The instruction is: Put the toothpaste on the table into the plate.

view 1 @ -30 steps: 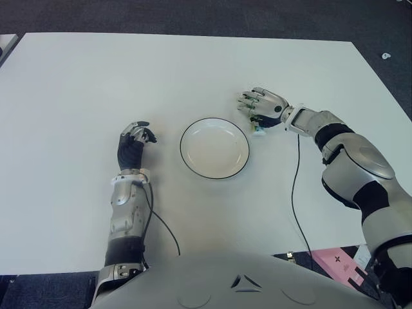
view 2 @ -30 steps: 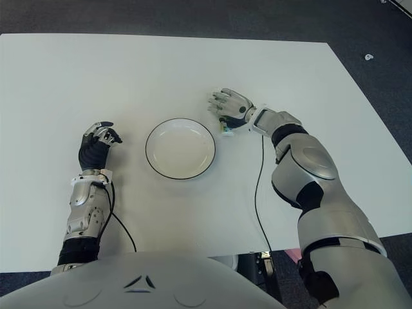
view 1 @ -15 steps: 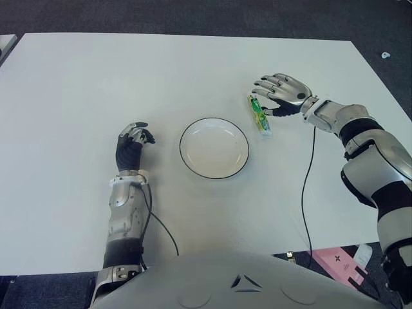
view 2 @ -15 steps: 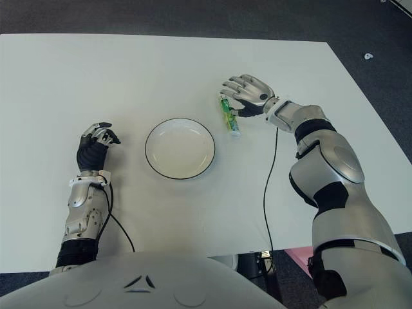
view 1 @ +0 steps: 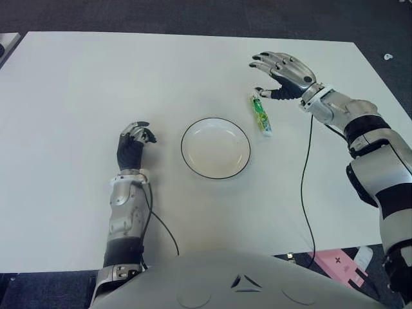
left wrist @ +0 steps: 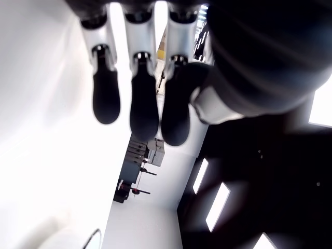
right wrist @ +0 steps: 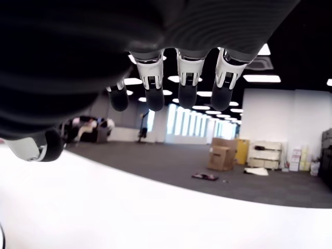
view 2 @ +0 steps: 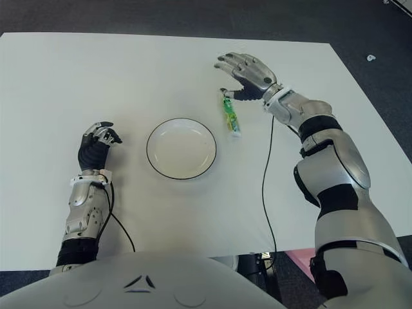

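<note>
A green toothpaste tube (view 1: 261,114) with a white cap lies on the white table (view 1: 84,84), just right of the plate and outside its rim. The white plate (view 1: 215,147) with a dark rim holds nothing. My right hand (view 1: 281,71) hovers above the table beyond the tube's far end, fingers spread, holding nothing; its wrist view shows spread fingertips (right wrist: 187,97) over the table. My left hand (view 1: 133,143) shows left of the plate with curled fingers (left wrist: 142,106) and nothing in them.
A black cable (view 1: 302,187) trails from the right forearm across the table to its near edge. The table's far edge meets dark carpet (view 1: 193,16). A pink box (view 1: 338,264) shows on the floor at the near right.
My right hand has moved away from the tube, lifted and drawn back toward the far right, keeping its fingers spread. The toothpaste now lies uncovered beside the plate. The left hand has stayed still.
</note>
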`<control>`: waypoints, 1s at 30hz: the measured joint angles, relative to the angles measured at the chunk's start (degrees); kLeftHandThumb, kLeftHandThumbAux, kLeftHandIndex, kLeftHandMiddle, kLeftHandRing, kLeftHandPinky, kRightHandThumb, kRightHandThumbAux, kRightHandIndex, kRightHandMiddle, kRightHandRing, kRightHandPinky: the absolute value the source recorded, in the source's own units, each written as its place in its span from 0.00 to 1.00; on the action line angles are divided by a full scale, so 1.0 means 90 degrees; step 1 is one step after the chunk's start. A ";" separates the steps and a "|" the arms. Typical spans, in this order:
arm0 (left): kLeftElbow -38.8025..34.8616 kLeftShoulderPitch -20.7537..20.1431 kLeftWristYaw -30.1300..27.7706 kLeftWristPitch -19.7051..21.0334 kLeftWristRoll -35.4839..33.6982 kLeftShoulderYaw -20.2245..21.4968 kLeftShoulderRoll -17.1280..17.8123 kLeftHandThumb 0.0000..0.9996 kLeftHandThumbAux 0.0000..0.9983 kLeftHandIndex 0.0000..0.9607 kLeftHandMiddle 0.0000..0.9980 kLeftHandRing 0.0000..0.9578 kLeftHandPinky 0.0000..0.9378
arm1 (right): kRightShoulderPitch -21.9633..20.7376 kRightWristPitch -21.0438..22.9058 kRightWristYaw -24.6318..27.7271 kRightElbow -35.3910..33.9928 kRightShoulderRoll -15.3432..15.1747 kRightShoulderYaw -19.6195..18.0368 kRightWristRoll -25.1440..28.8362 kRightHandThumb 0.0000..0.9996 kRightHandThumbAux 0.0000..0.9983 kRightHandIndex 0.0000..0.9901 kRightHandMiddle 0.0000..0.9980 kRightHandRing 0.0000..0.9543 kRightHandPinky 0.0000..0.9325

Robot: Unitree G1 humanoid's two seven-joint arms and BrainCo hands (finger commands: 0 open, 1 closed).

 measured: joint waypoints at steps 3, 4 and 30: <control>0.0000 -0.0010 0.0000 0.0016 -0.0006 0.0004 0.0002 0.72 0.72 0.45 0.63 0.63 0.59 | 0.0205 0.0196 0.0382 -0.0217 0.0005 -0.0351 0.0334 0.54 0.32 0.00 0.00 0.00 0.00; 0.0001 -0.0011 0.0000 0.0020 -0.0007 0.0004 0.0002 0.72 0.72 0.45 0.63 0.64 0.59 | 0.0290 0.0304 0.0499 -0.0316 0.0007 -0.0456 0.0440 0.54 0.33 0.00 0.00 0.00 0.00; 0.0003 -0.0086 -0.0001 0.0123 -0.0049 0.0019 0.0032 0.72 0.71 0.45 0.62 0.63 0.60 | 0.2495 0.5747 0.2661 -0.4168 0.1981 -0.2732 0.2223 0.60 0.27 0.00 0.00 0.00 0.00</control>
